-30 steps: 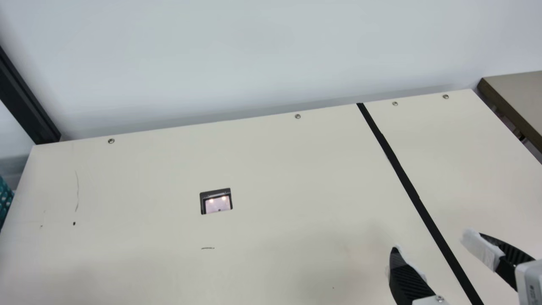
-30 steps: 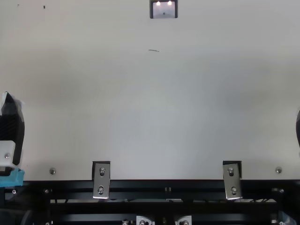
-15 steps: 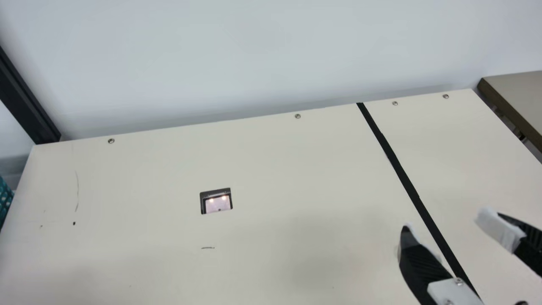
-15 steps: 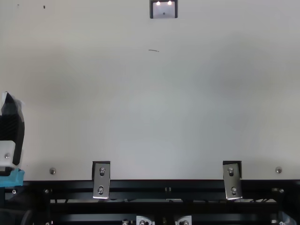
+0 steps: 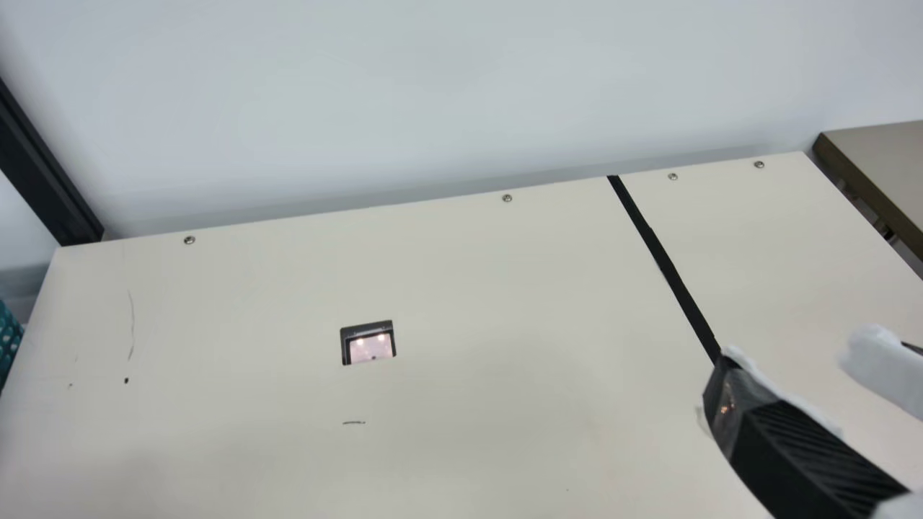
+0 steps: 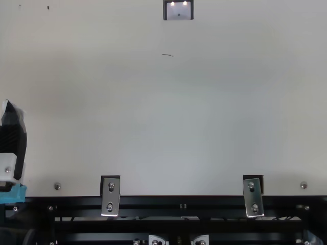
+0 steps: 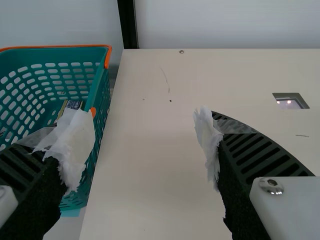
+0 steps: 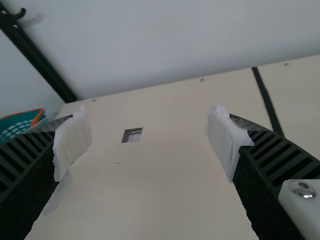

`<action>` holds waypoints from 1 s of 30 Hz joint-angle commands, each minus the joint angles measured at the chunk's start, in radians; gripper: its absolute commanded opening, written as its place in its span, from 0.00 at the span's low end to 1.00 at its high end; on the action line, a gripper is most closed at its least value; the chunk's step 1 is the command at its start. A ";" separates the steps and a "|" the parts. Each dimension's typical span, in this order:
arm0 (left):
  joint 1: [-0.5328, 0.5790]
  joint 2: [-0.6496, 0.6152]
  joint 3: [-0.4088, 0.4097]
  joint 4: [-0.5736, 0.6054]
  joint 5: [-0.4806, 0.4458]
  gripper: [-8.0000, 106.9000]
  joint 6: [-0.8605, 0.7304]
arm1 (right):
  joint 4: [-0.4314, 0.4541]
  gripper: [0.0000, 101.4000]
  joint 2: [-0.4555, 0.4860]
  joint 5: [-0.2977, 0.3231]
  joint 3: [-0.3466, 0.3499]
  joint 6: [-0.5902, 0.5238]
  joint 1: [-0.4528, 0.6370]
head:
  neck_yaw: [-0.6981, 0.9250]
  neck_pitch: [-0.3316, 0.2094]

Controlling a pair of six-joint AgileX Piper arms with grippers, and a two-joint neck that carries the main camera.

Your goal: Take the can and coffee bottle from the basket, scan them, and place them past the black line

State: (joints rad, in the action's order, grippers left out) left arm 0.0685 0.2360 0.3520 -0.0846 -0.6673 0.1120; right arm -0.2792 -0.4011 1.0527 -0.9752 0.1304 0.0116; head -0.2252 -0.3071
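Note:
My right gripper [image 5: 789,364] is open with nothing between its fingers, at the lower right of the main view by the black line [image 5: 667,270]. In its wrist view the right gripper [image 8: 146,135] has its white-wrapped tips wide apart. At the top view's left edge one finger of my left gripper [image 6: 9,120] shows; the left gripper [image 7: 145,127] stands open and empty in the left wrist view. The teal basket [image 7: 55,54] with an orange rim is beside the table there, and a small dark, printed item [image 7: 73,104] lies in it, partly hidden by a finger. What it is, I cannot tell.
A scanner window [image 5: 369,344] is set in the cream table [image 5: 461,274]. A pale wall runs behind the table. Another brown-edged surface [image 5: 887,151] stands off to the right, and a black post [image 5: 43,166] rises at the far left.
My right gripper has moved up and to the right in the main view, looking larger there, and has left the top view's right edge. The left gripper has kept still.

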 commanded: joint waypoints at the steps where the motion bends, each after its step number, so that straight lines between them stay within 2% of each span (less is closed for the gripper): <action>1: 0.000 0.000 0.000 0.000 0.000 0.85 0.000 | -0.037 1.00 -0.013 0.098 -0.097 0.068 -0.005 | 0.007 -0.003; 4: 0.000 0.000 0.000 0.000 0.000 0.85 0.000 | -0.073 1.00 -0.027 0.167 -0.145 0.142 -0.015 | 0.007 -0.003; 8: 0.000 0.000 0.000 0.000 0.000 0.85 0.000 | -0.090 1.00 -0.040 0.167 -0.124 0.256 -0.068 | 0.007 -0.003; 9: 0.000 0.000 0.000 0.000 0.000 0.85 0.000 | -0.092 1.00 -0.040 0.168 -0.147 0.186 -0.052 | 0.007 -0.003; 13: 0.000 0.000 0.000 0.000 0.000 0.85 0.000 | -0.092 1.00 -0.041 0.170 -0.144 0.256 -0.069 | 0.007 -0.003; 25: 0.000 0.000 0.000 0.000 0.000 0.85 0.000 | -0.091 1.00 -0.041 0.170 -0.144 0.257 -0.069 | 0.014 0.003; 30: 0.000 0.000 0.000 0.000 0.000 0.85 0.000 | -0.091 1.00 -0.041 0.168 -0.144 0.257 -0.069 | 0.133 0.015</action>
State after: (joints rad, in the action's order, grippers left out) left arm 0.0685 0.2360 0.3520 -0.0846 -0.6673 0.1120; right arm -0.3702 -0.4423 1.2211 -1.1189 0.3875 -0.0571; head -0.1280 -0.2917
